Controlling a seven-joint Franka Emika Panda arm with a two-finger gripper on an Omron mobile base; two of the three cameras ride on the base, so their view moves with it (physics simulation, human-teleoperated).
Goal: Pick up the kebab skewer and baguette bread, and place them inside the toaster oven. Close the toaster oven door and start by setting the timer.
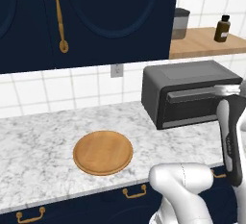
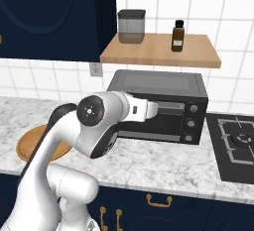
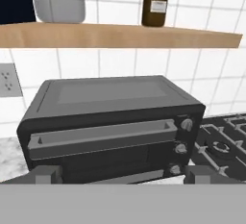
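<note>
The gripper [image 3: 122,174] hangs in front of the toaster oven [image 3: 113,122]. Its jaws are wide apart, and they hold nothing and touch nothing. The toaster oven door [image 3: 103,143] is shut, with its handle bar [image 3: 101,134] across the front. The oven sits on the marble counter [image 1: 43,136] by the wall. A round wooden plate [image 1: 103,152] lies on the counter, well apart from the oven. Behind it, a shelf [image 2: 158,51] holds a brown bottle [image 2: 178,35] and a grey jar [image 2: 131,26].

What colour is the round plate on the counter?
The wooden plate is orange-brown, seen best in the left base view.
</note>
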